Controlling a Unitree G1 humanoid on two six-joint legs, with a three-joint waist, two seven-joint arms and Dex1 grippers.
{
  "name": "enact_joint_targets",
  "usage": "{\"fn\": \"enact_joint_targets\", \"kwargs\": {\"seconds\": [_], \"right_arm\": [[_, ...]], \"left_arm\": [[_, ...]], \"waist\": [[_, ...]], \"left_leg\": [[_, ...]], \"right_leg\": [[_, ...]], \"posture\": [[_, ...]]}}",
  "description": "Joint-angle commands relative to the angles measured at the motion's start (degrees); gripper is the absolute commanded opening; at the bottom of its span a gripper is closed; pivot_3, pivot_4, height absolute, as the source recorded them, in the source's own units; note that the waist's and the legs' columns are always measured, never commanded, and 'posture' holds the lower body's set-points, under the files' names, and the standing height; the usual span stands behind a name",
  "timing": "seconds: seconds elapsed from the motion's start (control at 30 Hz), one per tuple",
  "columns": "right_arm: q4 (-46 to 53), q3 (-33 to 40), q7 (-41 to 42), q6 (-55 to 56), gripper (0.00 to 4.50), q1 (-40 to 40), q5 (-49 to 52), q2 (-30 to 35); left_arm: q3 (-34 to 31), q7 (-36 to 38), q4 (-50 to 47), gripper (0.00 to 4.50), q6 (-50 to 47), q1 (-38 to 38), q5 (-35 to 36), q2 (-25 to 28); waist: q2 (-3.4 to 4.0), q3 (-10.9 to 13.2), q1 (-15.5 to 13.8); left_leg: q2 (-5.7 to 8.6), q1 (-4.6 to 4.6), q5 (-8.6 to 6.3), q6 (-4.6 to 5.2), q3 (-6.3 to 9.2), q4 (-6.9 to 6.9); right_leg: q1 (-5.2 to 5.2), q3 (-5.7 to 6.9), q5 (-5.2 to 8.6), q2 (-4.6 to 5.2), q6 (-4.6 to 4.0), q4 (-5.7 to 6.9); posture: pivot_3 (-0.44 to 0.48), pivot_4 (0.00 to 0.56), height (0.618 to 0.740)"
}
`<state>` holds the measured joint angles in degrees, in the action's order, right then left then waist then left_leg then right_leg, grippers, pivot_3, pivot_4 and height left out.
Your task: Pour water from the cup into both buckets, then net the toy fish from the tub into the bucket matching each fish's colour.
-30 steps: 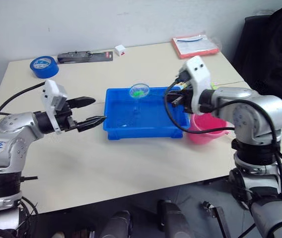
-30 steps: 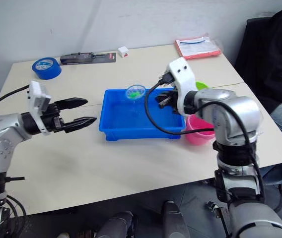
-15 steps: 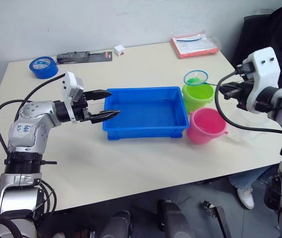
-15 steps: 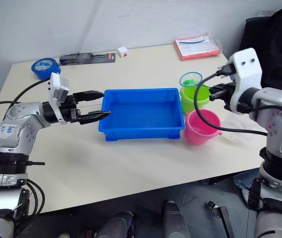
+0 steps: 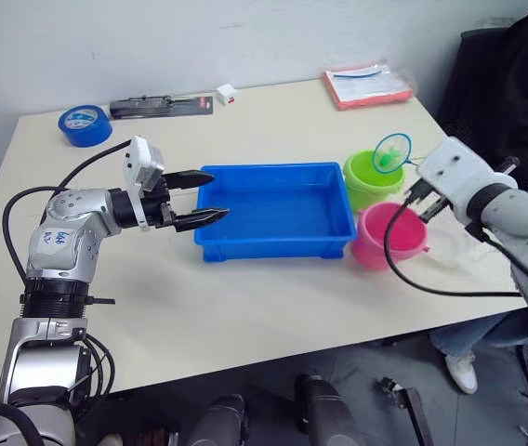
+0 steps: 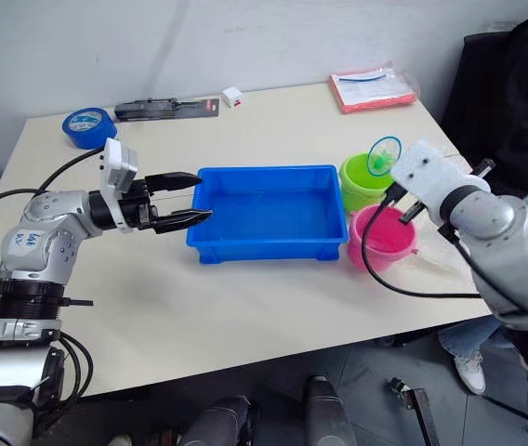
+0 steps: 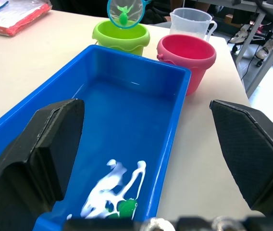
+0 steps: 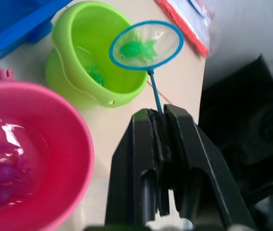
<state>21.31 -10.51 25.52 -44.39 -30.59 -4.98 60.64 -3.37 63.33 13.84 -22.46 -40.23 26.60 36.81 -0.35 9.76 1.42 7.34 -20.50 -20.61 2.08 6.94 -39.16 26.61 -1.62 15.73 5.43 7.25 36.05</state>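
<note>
- The right gripper (image 8: 159, 120) has its jaws clenched on the thin blue handle of a small round net (image 8: 146, 44), holding the hoop above the far rim of the lime green bucket (image 5: 372, 178).
- A green toy fish (image 8: 137, 48) lies in the net's mesh; another green fish (image 8: 96, 77) rests inside the green bucket.
- The pink bucket (image 5: 388, 236) stands just beside the green one, on its near side, with several purple fish (image 8: 2, 175) lying in the water at its bottom.
- The blue tub (image 5: 277, 209) sits at mid-counter, just left of the two buckets; one green fish (image 7: 125, 207) lies in its water close to the wall at the left gripper's end.
- The left gripper (image 5: 210, 195) hovers at the tub's left end, jaws released and spread wide, with nothing between them.
- The clear cup (image 7: 191, 22) stands beyond the pink bucket, toward the counter's right edge.
- On the far side of the counter (image 5: 245, 307) lie a roll of blue tape (image 5: 84, 124), a long black tool (image 5: 160, 107) with a small white block (image 5: 226, 93) beside it, and a red folder (image 5: 367, 85).
</note>
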Motion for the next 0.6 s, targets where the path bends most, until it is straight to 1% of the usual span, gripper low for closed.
{"fn": "enact_joint_targets", "kwargs": {"seconds": [0.03,0.17,0.37,0.43,0.5,0.57,0.6], "right_arm": [[-0.14,-3.09,-0.04,9.46,0.79,0.47,-10.14,4.35],[-2.05,-6.16,0.19,17.99,0.79,1.59,-19.73,7.34],[-4.01,-6.06,0.64,26.42,0.79,3.38,-29.83,8.04],[-4.58,-4.83,0.92,27.21,0.79,3.61,-31.2,6.87],[-4.59,-3.01,2.11,26.77,0.79,2.96,-30.28,4.93],[-4.09,-0.81,4.32,25.22,0.79,0.8,-27.87,2.44],[-3.39,1.1,6.51,22.07,0.79,-1.3,-24.28,-0.66]], "left_arm": [[-1.25,-0.17,-2.76,4.5,0.24,0.44,0.29,0.5],[-1.39,-0.58,-3.26,4.5,-0.08,0.73,0.42,0.37],[-1.45,-1.04,-4.15,4.5,-0.73,1.16,0.65,0.24],[-1.44,-1.21,-4.45,4.5,-0.95,1.3,0.73,0.17],[-1.48,-1.33,-4.69,4.5,-1.17,1.46,0.87,0.17],[-1.77,-1.43,-5.09,4.5,-1.59,1.88,1.09,0.43],[-2.14,-1.57,-5.42,4.5,-2.05,2.25,1.27,0.81]], "waist": [[0.0,0.0,-0.03],[0.0,0.0,-0.06],[0.0,0.0,-0.08],[0.0,0.0,-0.06],[0.0,0.0,-0.06],[0.0,0.0,0.05],[0.0,0.0,0.14]], "left_leg": [[0.01,0.0,0.0,0.0,-0.01,-0.01],[-0.01,0.0,0.0,0.0,-0.01,-0.02],[0.0,0.0,0.0,0.0,-0.03,-0.01],[-0.01,0.0,0.0,0.0,-0.03,-0.01],[-0.01,0.0,0.0,0.0,-0.03,-0.01],[-0.01,0.0,0.0,0.0,-0.04,-0.02],[-0.02,0.0,0.0,0.0,-0.05,-0.02]], "right_leg": [[0.0,-0.01,0.0,0.0,0.0,-0.01],[0.01,0.0,0.0,-0.02,0.0,-0.02],[0.01,-0.03,0.0,-0.03,0.0,-0.02],[0.01,-0.03,0.0,-0.04,0.0,-0.02],[0.01,-0.03,0.0,-0.04,0.0,-0.02],[0.01,-0.04,0.0,-0.04,0.0,-0.02],[0.02,-0.05,0.0,-0.04,0.0,-0.02]], "posture": [[0.0,0.15,0.74],[0.0,0.15,0.74],[0.0,0.15,0.74],[0.0,0.15,0.74],[0.0,0.15,0.74],[0.0,0.15,0.74],[0.0,0.15,0.74]]}}
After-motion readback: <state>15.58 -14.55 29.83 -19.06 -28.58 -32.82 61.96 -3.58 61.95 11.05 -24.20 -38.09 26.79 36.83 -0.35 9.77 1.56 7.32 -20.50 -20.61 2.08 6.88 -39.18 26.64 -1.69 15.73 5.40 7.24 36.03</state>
